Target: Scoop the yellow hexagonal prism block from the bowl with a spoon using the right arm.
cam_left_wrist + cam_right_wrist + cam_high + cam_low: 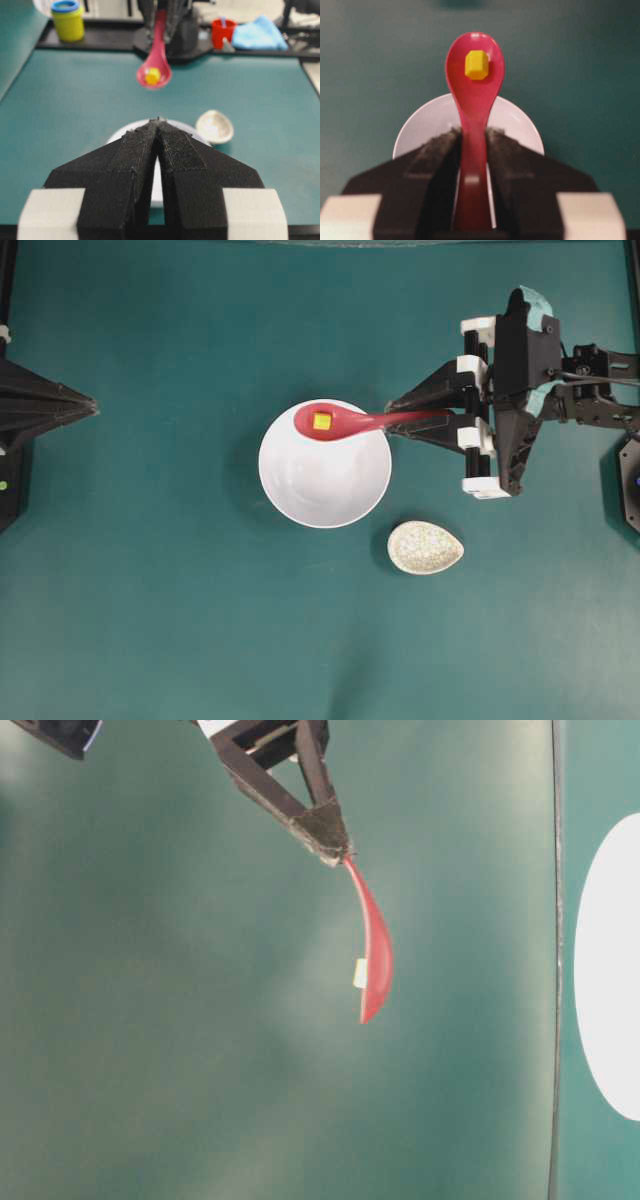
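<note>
right gripper (400, 420) jaws clamped on the spoon (345, 422) handle; yellow hexagonal prism block (322, 421) rests in the scoop, raised above the bowl (325, 490). scoop apparently complete; next, keep the spoon level. left gripper (159, 131) jaws together.

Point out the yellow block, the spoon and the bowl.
yellow block (477, 65): right wrist view, on its top face.
spoon (345, 422): overhead view, where scoop meets handle.
bowl (325, 480): overhead view, on its bare white inside.
</note>
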Tool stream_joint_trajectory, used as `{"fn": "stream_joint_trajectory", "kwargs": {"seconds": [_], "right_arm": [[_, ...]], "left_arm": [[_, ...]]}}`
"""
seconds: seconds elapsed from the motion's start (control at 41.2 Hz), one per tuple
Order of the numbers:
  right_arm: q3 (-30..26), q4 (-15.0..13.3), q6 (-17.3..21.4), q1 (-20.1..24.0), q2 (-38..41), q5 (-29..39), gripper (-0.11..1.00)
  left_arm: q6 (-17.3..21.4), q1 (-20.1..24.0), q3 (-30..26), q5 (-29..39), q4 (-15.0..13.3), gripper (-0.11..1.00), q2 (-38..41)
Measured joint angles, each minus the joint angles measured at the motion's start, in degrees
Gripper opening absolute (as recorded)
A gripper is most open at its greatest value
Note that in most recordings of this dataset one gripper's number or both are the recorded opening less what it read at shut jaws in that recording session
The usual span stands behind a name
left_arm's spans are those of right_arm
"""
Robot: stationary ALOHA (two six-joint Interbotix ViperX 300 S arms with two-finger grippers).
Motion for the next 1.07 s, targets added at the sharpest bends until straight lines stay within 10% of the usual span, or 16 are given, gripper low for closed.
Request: {"fn": "stream_joint_trajectory", "kwargs": {"seconds": [1.069], "right_arm": [[0.0,-0.4,0.0,0.0,-0.3,0.2,0.24]], "left_arm": [[1.4,0.0,0.0,0.0,0.0,0.03,-0.1]]}}
